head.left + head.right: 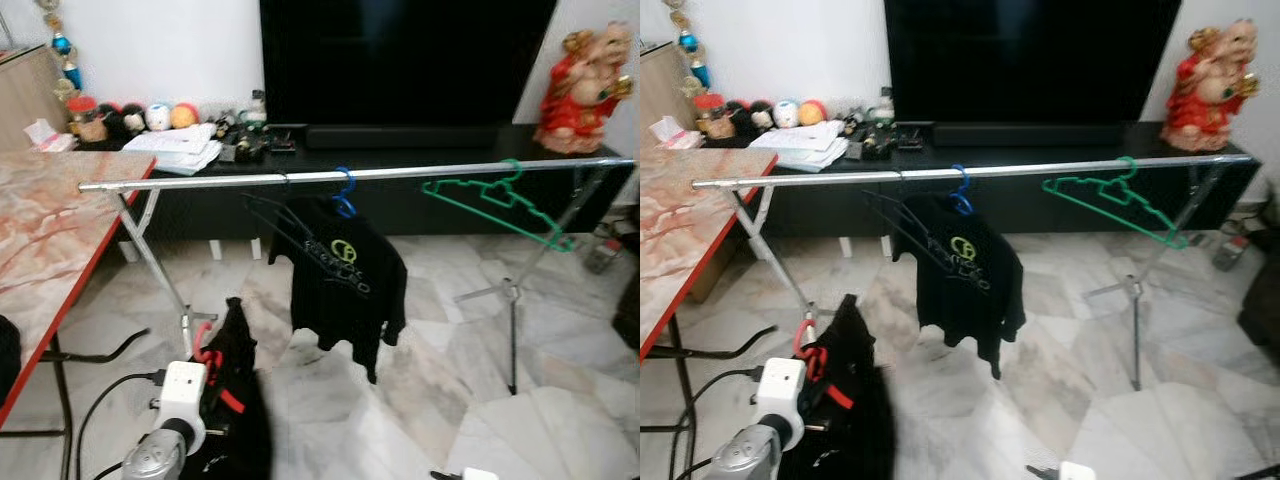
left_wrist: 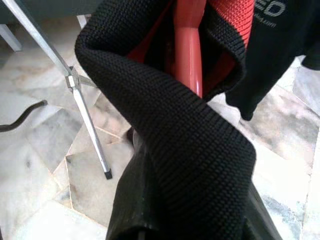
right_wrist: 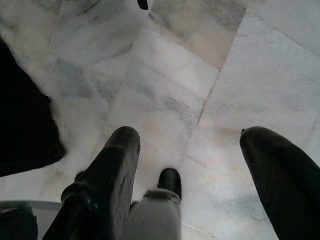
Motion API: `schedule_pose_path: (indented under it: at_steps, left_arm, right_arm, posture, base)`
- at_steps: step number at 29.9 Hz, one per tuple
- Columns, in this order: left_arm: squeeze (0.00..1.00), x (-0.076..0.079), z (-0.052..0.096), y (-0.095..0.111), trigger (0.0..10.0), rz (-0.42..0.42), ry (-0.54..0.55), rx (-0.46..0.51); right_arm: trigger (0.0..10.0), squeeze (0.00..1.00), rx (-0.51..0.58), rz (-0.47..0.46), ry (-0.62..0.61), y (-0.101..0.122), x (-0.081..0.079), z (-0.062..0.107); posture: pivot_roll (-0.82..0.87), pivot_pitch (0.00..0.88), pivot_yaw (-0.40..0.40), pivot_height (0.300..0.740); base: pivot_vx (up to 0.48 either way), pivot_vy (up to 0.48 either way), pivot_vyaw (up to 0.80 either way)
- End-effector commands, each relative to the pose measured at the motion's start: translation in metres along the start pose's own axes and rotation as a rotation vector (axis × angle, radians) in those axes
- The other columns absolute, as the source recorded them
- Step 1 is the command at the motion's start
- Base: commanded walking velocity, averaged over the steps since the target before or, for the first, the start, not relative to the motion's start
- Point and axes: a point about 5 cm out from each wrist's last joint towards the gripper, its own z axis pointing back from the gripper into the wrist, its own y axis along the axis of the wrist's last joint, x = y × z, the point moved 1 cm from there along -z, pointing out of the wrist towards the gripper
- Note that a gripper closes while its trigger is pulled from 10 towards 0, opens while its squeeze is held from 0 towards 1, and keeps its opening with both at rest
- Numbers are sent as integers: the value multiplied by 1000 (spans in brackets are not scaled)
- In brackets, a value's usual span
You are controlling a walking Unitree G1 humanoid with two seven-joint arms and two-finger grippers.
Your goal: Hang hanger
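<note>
A red hanger (image 2: 189, 45) carries a black garment with red trim (image 1: 238, 400), held low over the floor at the bottom left. My left gripper (image 1: 207, 372) is shut on this hanger, and the cloth drapes over its fingers. Above and beyond it runs the silver rail (image 1: 350, 175). On the rail hang a thin dark empty hanger (image 1: 265, 210), a black T-shirt (image 1: 345, 280) on a blue hanger (image 1: 345, 205), and an empty green hanger (image 1: 495, 200). My right gripper (image 3: 190, 132) hangs open over the marble floor, holding nothing.
A marble-topped table with a red edge (image 1: 50, 230) stands close on the left. The rail's legs (image 1: 160, 270) (image 1: 512, 300) spread onto the floor. Behind is a black console (image 1: 420, 200) with a TV, clutter and a red statue (image 1: 585, 90). Black metal legs stand under the table.
</note>
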Motion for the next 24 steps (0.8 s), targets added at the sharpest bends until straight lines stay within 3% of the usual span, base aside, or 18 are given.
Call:
schedule_pose_path:
  at_steps: [1, 16, 24]
  left_arm:
    - [0, 1, -1, 6, 10000, 2, -2, 22]
    - [0, 2, -3, 11, 10000, -7, 0, 37]
    - [0, 7, -2, 10, 10000, -34, -14, 36]
  right_arm:
    - [10000, 0, 6, 11, -5, 4, 4, 0]
    - [10000, 0, -13, -11, -22, -4, 10, 1]
    - [10000, 0, -11, 0, -7, 2, -7, -1]
  posture:
    - [12, 0, 15, 740]
    - [15, 39, 8, 740]
    - [16, 47, 1, 740]
  base:
    - [0, -480, 800]
    - [0, -480, 84]
    - [0, -480, 0]
